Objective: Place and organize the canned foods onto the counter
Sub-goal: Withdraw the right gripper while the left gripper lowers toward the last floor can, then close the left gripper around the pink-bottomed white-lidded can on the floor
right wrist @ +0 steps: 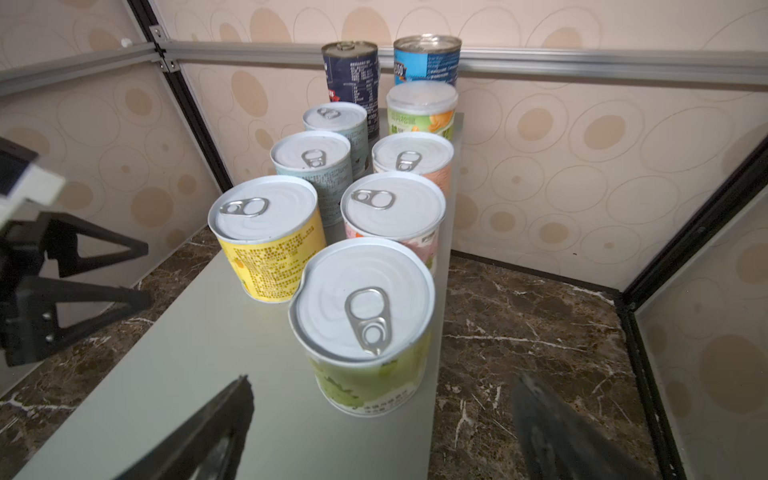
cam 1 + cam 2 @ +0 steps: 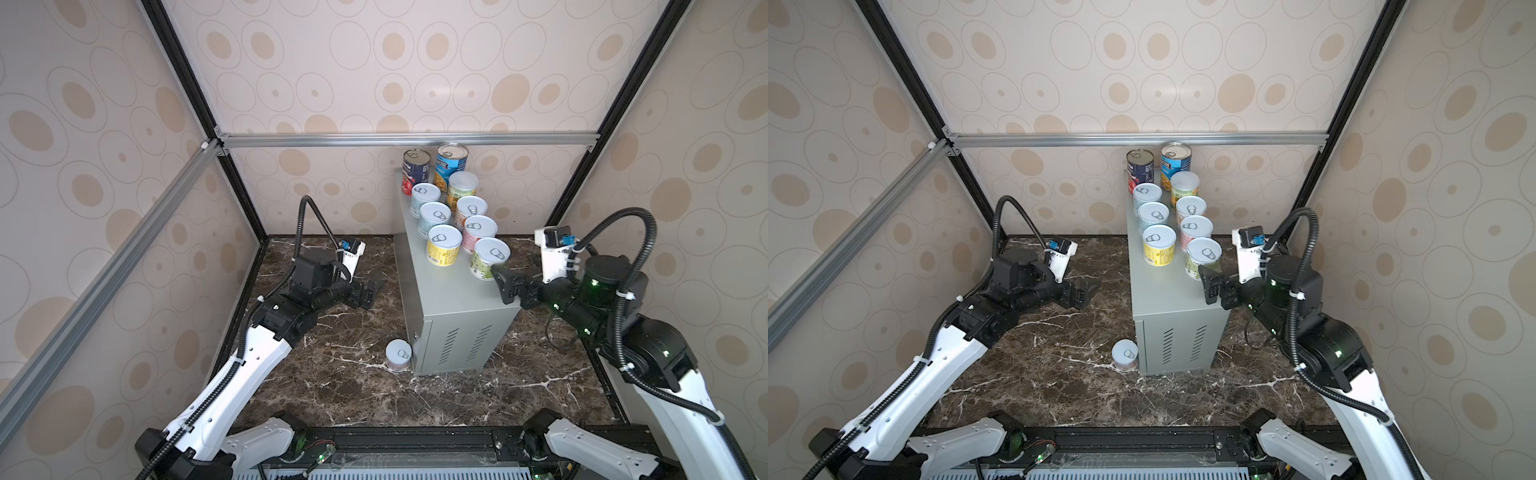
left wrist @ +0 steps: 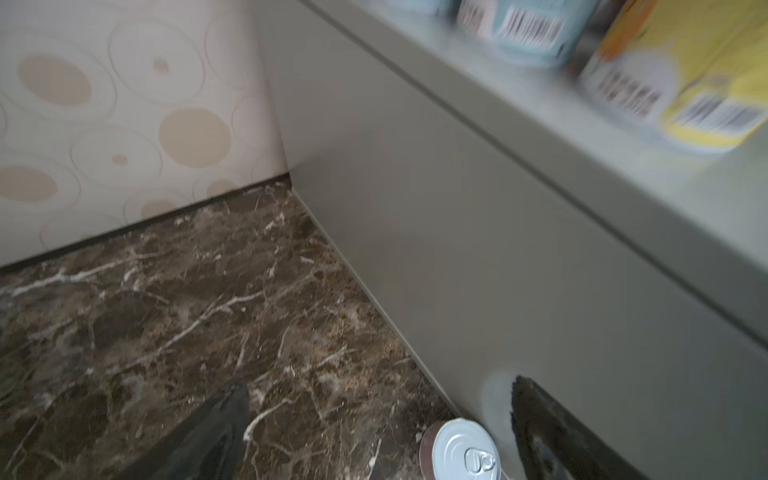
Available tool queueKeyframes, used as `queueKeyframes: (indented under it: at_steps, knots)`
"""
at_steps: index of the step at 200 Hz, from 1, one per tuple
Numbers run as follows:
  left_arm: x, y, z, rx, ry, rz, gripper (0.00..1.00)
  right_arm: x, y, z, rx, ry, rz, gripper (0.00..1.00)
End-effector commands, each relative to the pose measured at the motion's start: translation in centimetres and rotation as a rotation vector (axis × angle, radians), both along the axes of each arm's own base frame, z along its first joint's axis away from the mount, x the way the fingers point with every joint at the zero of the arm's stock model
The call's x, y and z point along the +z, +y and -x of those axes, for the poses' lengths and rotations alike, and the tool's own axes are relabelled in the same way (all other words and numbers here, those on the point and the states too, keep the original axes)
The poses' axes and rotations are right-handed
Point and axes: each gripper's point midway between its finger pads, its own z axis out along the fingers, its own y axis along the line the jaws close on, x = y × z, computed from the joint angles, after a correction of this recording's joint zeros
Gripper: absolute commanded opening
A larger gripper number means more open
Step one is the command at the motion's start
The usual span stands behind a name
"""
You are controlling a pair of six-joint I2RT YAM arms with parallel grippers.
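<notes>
The counter (image 2: 457, 299) is a tall grey metal box against the back wall. Several canned foods stand on its top in two rows, with a navy-red can (image 2: 415, 170) and a blue-yellow can (image 2: 451, 164) at the back. The nearest is a green-labelled can (image 2: 489, 257) (image 1: 365, 332) beside a yellow one (image 1: 270, 237). My right gripper (image 2: 500, 284) (image 1: 384, 411) is open just in front of the green can, holding nothing. One white-lidded can (image 2: 398, 354) (image 3: 463, 451) stands on the marble at the counter's front left corner. My left gripper (image 2: 370, 293) (image 3: 380, 399) hangs open and empty left of the counter.
Dark brown marble floor (image 2: 332, 390) surrounds the counter. Patterned walls close in on three sides, with an aluminium bar (image 2: 407, 139) across the back. The counter's vent slots (image 2: 465, 343) face front. The left arm's wrist (image 1: 37, 291) shows in the right wrist view.
</notes>
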Motion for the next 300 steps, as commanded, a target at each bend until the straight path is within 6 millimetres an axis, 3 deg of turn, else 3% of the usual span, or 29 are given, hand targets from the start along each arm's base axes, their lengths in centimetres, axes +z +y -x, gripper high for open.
queueKeyframes:
  at_steps: [1, 31, 77, 119, 156, 201, 247, 300]
  knots:
    - [-2.2, 1.2, 0.1, 0.071, 0.063, -0.011, 0.98, 1.4, -3.4, 0.5, -0.149, -0.042, 0.047, 1.00]
    - [-6.2, 1.3, 1.2, 0.095, 0.177, -0.026, 0.98, 1.6, -6.1, -0.1, -0.302, -0.028, 0.120, 1.00]
    - [-10.3, -0.3, 3.5, 0.130, 0.288, -0.054, 0.98, -0.2, -8.8, -1.2, -0.440, 0.039, 0.157, 1.00]
    - [-13.3, -0.5, 5.6, 0.173, 0.372, -0.034, 0.98, -2.5, -9.2, -1.7, -0.424, 0.081, 0.107, 1.00]
    - [-15.7, -3.4, 8.5, 0.048, 0.436, -0.030, 0.98, -4.7, -9.1, -2.4, -0.415, 0.129, 0.100, 1.00]
    - [-18.8, -4.9, 11.1, 0.022, 0.470, -0.058, 0.98, -6.1, -10.4, -2.3, -0.445, 0.150, 0.074, 1.00]
    - [-21.0, -6.3, 11.8, -0.004, 0.489, -0.081, 0.98, -6.5, -10.9, -1.8, -0.442, 0.148, 0.053, 1.00]
    - [-22.0, -7.2, 9.8, 0.038, 0.427, -0.080, 0.98, -6.2, -10.9, -0.9, -0.427, 0.134, 0.058, 1.00]
